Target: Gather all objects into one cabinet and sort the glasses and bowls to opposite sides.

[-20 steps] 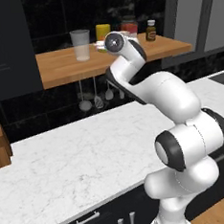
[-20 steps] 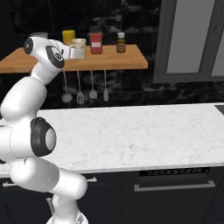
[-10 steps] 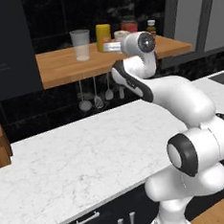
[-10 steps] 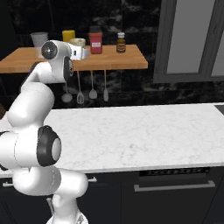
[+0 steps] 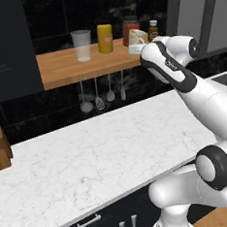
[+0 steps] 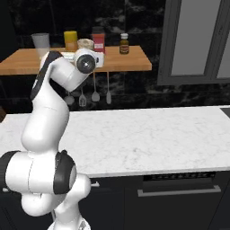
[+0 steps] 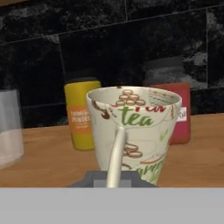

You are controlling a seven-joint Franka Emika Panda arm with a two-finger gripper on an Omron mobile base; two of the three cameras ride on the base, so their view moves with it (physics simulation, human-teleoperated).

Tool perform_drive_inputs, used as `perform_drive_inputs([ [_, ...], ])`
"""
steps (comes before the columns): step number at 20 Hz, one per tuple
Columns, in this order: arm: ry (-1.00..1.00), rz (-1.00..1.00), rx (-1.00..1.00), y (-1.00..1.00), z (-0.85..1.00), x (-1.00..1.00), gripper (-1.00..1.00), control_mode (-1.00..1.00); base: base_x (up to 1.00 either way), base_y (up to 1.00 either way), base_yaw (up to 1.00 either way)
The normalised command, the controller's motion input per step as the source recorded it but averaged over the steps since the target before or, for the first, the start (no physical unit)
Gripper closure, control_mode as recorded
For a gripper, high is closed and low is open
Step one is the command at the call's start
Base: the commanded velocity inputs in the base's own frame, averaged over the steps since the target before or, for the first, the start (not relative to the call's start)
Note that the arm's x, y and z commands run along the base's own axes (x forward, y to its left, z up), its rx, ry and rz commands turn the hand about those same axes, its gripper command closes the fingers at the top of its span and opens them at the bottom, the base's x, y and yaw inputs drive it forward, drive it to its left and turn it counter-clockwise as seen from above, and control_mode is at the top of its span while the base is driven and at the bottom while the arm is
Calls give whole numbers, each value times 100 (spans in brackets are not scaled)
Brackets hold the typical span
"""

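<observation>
The hand [image 7: 114,181] is gripping the cream cup [image 7: 134,131], its jaws pinched narrow below the near rim, the pale handle [image 7: 116,153] running up the cup's outer wall in the hand view. The cup is tapering toward its base, cream-coloured, printed with green lettering that reads "tea", brown ring shapes and a dark brown swirl; the same print is showing on its inside wall. In the left base view the cream cup [image 5: 137,37] is sitting tilted at the end of the arm, over the wooden shelf [image 5: 67,68]; whether it is touching the shelf I cannot tell.

Taking the cream cup as the landmark: the yellow jar [image 7: 82,114] is standing just behind it and to its left in the hand view, upright on the shelf, mustard yellow with an orange label. The red jar [image 7: 180,113] is standing behind it on the other side, partly hidden by its rim. The clear tumbler [image 7: 9,127] is standing farther to the left than the yellow jar, see-through and tapered. In the right base view the brown bottle [image 6: 124,44] is standing on the shelf to the right of the cup, beyond the red jar [image 6: 98,37]. Grey ladles and spoons [image 5: 96,94] are hanging under the shelf, below and left of the cup, above the white marble desk [image 5: 90,161].
</observation>
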Motion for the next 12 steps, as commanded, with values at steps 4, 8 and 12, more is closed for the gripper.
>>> perform_drive_inputs([
  [4, 0, 7, 1, -20, 82, -82, 100, -100, 0, 0, 0],
  [8, 1, 2, 0, -15, 94, -88, 100, -100, 0, 0, 0],
  [12, 1, 0, 0, -19, 37, -96, 100, -100, 0, 0, 0],
])
